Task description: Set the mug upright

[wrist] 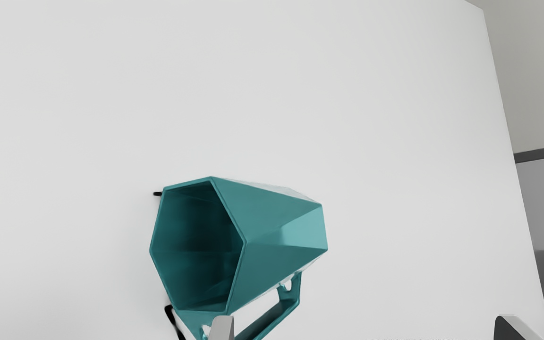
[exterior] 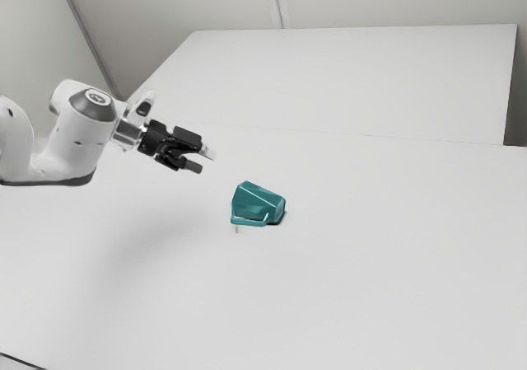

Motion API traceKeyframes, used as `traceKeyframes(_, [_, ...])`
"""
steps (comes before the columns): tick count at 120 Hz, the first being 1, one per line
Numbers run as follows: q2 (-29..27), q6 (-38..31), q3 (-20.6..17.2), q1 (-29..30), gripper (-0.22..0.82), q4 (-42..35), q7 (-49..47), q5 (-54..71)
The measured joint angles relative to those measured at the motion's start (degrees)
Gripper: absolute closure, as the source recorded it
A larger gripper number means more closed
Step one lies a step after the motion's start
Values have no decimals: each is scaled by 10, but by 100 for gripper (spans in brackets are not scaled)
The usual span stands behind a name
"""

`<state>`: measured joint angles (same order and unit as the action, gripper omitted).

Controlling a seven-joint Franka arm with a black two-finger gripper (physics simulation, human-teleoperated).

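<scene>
Mug: on its side on the worktop, the mug has its mouth toward the exterior view's left and its base toward the right
Handle: the handle is out at the mug's side
My end effector: my end effector is open and empty, above the worktop and apart from the mug
Done: no upright mug to count yet
Left: a grip, the turn onto its base, then release

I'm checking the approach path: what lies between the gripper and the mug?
In the exterior view, only bare white tabletop shows between the gripper and the teal mug lying on its side.
</scene>
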<state>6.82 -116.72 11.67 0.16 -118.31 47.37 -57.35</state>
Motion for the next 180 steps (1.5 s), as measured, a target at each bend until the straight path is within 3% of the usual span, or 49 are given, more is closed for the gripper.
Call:
traceKeyframes(65, [51, 1, 0, 6, 0, -46, 129, -74])
traceKeyframes(133, [102, 16, -4, 4, 0, 14, 135, -91])
traceKeyframes(180, [120, 16, -30, 2, 0, 32, 104, -94])
